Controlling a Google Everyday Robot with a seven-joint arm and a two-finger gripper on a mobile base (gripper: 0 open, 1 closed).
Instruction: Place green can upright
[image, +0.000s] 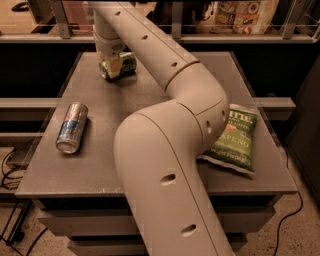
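The green can (128, 62) lies on its side at the back left of the grey table (105, 170), its silver end pointing left. My gripper (113, 68) hangs from the long beige arm (165, 150) and sits right at the can, covering its middle. Only the can's right part and a sliver on the left show around the gripper. Whether the gripper holds the can cannot be told.
A silver-and-blue can (72, 127) lies on its side at the table's left. A green chip bag (234, 139) lies flat at the right edge. My arm crosses the table's middle. A railing and shelves with packages stand behind the table.
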